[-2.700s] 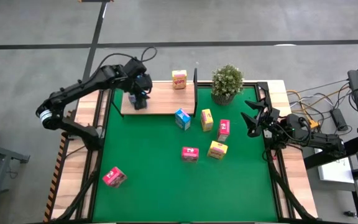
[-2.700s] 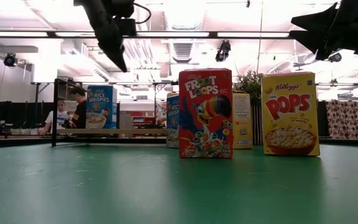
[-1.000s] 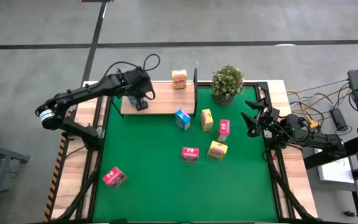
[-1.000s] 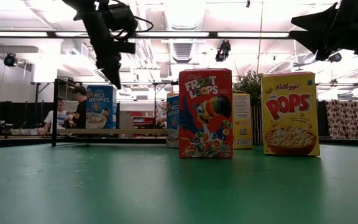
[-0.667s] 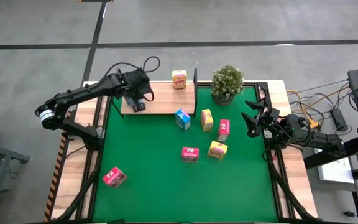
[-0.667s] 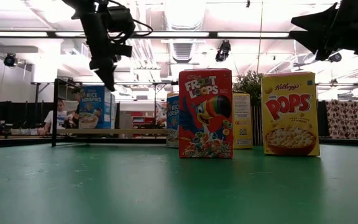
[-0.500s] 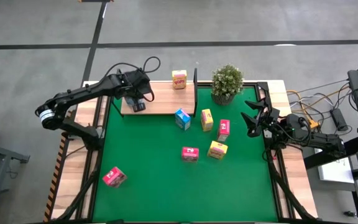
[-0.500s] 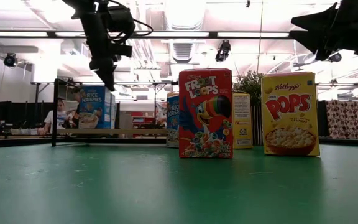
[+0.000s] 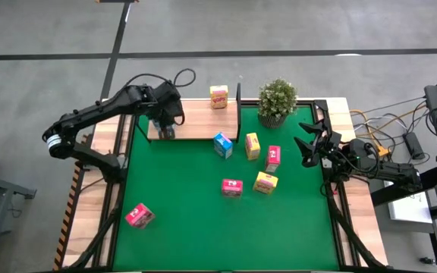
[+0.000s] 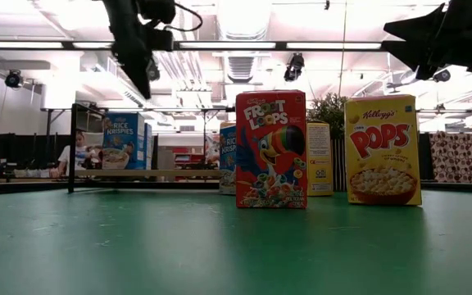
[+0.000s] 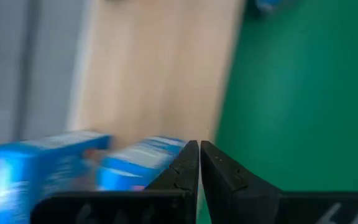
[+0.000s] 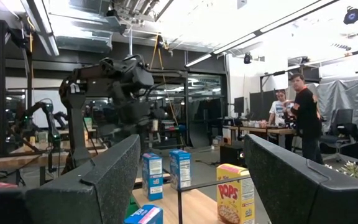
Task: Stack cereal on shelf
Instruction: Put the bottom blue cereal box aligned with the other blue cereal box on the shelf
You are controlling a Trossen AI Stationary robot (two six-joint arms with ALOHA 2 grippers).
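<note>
- The left arm's dark two-finger gripper (image 9: 165,130) hangs over the left end of the light wooden shelf with thin black end frames (image 9: 199,121); in the left wrist view its fingertips (image 11: 198,163) are pressed together with nothing between them.
- Under it two small blue cereal boxes (image 11: 138,163) stand side by side on the plank. The high view hides them beneath the wrist, and the wrist view shows them blurred, so their labels cannot be read there.
- In the low view only one blue Rice Krispies box (image 10: 124,141) on the plank is plain; the second is mostly behind it.
- A pink-red box (image 9: 139,216) lies alone near the front left corner of the green mat (image 9: 188,212), outside the low view.
- A yellow box (image 9: 218,96) stands at the right end of the plank.
- On the mat just in front of the rack's right end is another blue box (image 9: 223,145), and to its right are a yellow box (image 9: 253,145) and a pink-red box (image 9: 272,157); nearer the middle stand a pink-red Froot Loops box (image 10: 270,149) and a yellow Pops box (image 10: 383,150).
- The potted green plant (image 9: 278,100) sits beside the rack's right frame.
- The right gripper (image 9: 309,144) hovers at the mat's right edge, fingers spread wide and empty.
</note>
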